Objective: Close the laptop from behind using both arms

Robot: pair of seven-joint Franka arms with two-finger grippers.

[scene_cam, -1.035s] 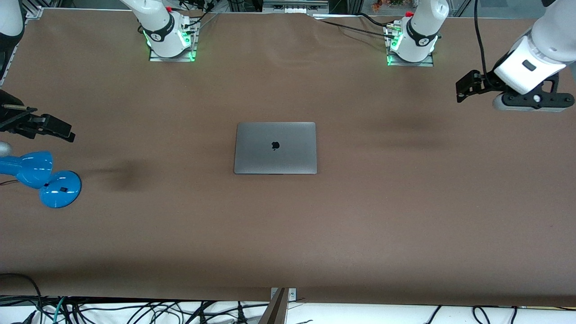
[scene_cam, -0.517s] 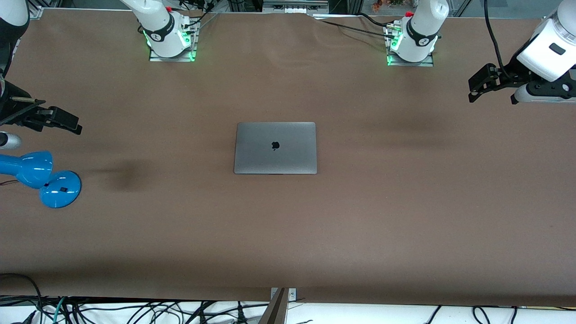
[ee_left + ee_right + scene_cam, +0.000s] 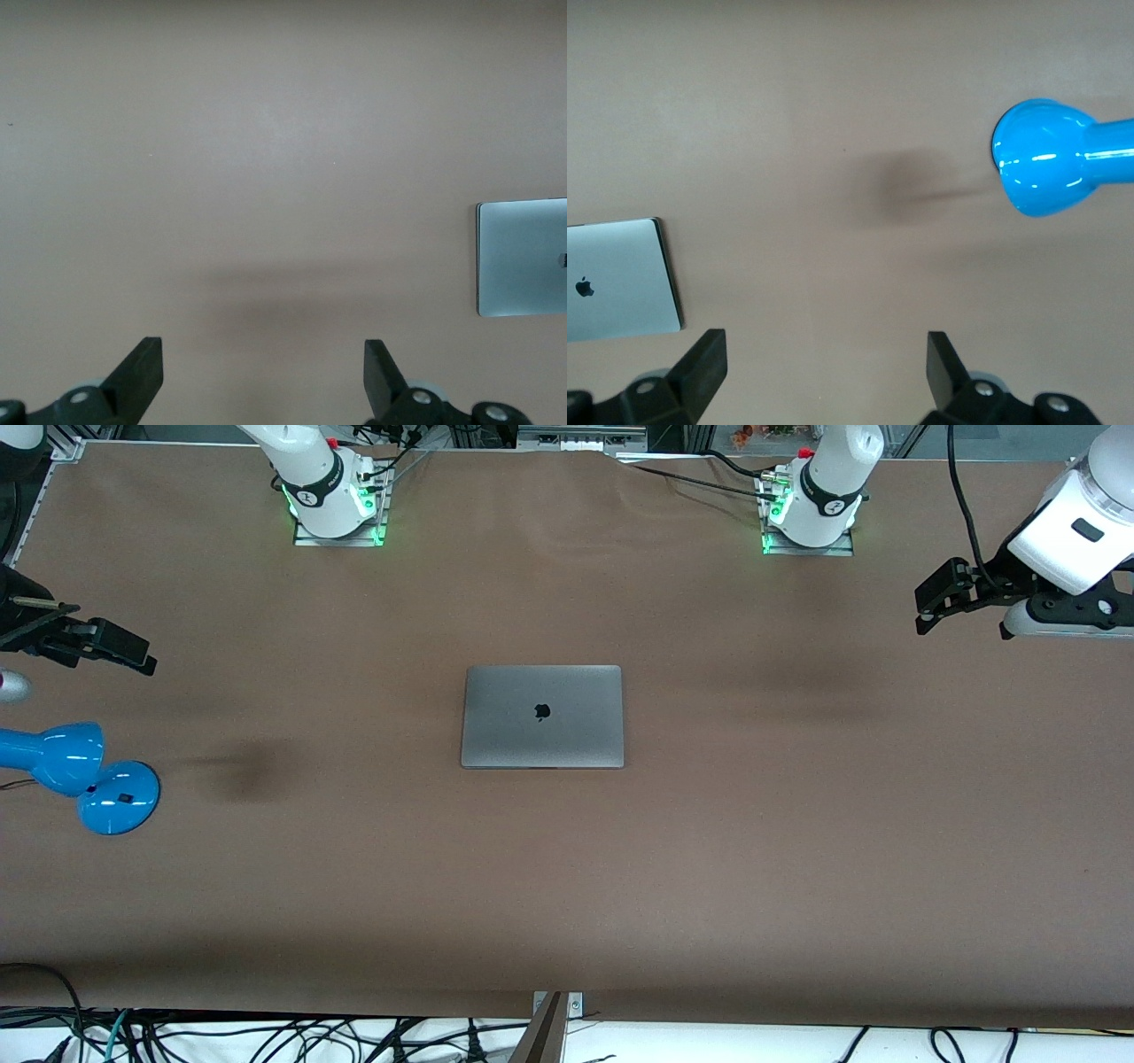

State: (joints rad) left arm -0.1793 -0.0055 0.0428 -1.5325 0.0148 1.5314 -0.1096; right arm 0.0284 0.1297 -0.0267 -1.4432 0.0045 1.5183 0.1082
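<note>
The space-grey laptop (image 3: 542,716) lies shut and flat at the middle of the brown table, its apple logo facing up. It also shows at the edge of the left wrist view (image 3: 523,257) and of the right wrist view (image 3: 620,279). My left gripper (image 3: 932,598) is open and empty, up in the air over the table's end on the left arm's side; its fingers frame bare table (image 3: 263,367). My right gripper (image 3: 124,654) is open and empty, up in the air over the right arm's end of the table, above the lamp; it shows in its wrist view (image 3: 826,363).
A blue desk lamp (image 3: 80,775) stands at the right arm's end of the table, nearer to the front camera than the right gripper; its head shows in the right wrist view (image 3: 1050,159). The arms' bases (image 3: 332,500) (image 3: 811,509) stand along the table's edge. Cables hang below the near edge.
The right gripper has risen and drawn away from the lamp. The left gripper moved outward and up, then came back slightly toward the laptop. The laptop has not moved.
</note>
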